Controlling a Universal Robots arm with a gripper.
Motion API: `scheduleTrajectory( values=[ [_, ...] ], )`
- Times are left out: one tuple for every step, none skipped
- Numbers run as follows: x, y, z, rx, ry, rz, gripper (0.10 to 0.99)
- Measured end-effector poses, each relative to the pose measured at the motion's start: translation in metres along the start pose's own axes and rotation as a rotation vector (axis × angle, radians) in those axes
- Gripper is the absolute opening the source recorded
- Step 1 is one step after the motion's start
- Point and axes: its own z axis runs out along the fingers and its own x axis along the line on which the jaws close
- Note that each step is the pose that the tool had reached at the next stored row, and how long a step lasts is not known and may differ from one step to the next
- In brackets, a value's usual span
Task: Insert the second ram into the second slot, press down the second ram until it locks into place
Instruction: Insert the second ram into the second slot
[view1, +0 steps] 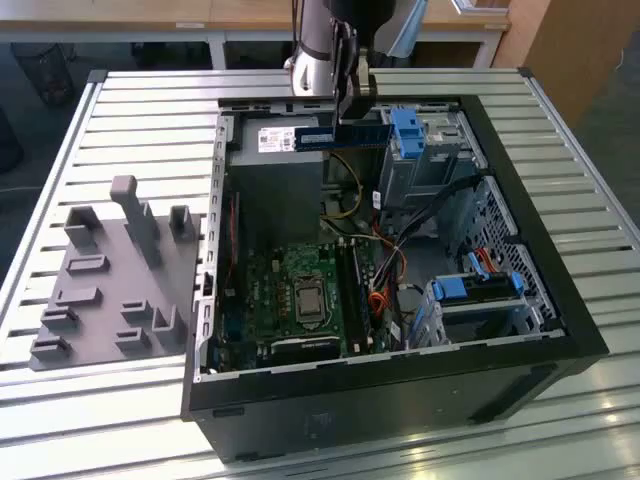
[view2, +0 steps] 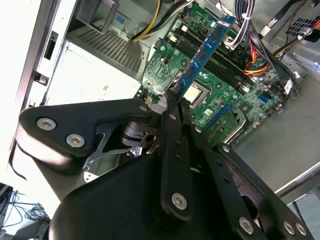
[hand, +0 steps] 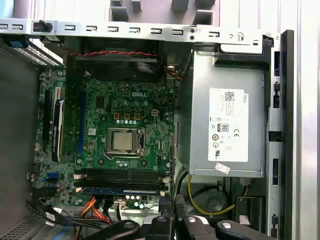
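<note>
The second ram (view2: 206, 50) is blue, the motherboard (hand: 100, 122) green, the slatted table (view1: 150, 110) silver-grey.

Bright, even daylight — glare on table (view1: 150, 110) slats; case (view1: 380, 400) int. dimmer; gripper (view2: 172, 96) dark nr lens.

A white label (hand: 227, 131) with rows of dark print, a barcode and a cluster of approval marks lies on the top face of the power supply (hand: 197, 125), which fills the far corner of the computer case (view1: 400, 390) at the exterior view's left; its fine lines are too small to make out. A short white wordmark (hand: 136, 93) is printed on the green motherboard (hand: 100, 130), between the processor socket (hand: 125, 141) and the board's edge. The second ram (view1: 357, 135) bears a small pale sticker (view1: 314, 138) with illegible print.
</note>
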Motion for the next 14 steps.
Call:
scheduleTrajectory(
  values=[
    [0.0000,0.0000,0.0000,0.000,0.0000,0.000,0.137],
    [0.0009,0.0000,0.0000,0.000,0.0000,0.000,0.137],
    [0.0017,0.0001,0.0000,0.000,-0.0001,0.000,0.137],
    [0.0017,0.0001,0.0000,0.000,0.0000,0.000,0.137],
    [0.0018,0.0001,0.0000,0.000,0.0000,0.000,0.137],
    [0.0019,0.0001,0.0000,0.000,-0.0001,0.000,0.137],
    [0.0020,0.0001,0.0000,0.000,0.0000,0.000,0.137],
    [0.0022,0.0001,0.0000,0.000,0.0000,0.000,0.137],
    [0.0023,0.0001,0.0000,0.000,0.0000,0.000,0.137],
    [0.0024,0.0001,0.0000,0.000,0.0000,0.000,0.137],
    [0.0025,0.0001,0.0000,0.000,0.0000,0.000,0.137],
    [0.0026,0.0001,0.0000,0.000,0.0000,0.000,0.137],
    [0.0030,0.0001,-0.0001,0.000,0.0000,0.000,0.137],
    [0.0035,0.0001,-0.0001,0.000,0.0000,0.000,0.137]
  ],
)
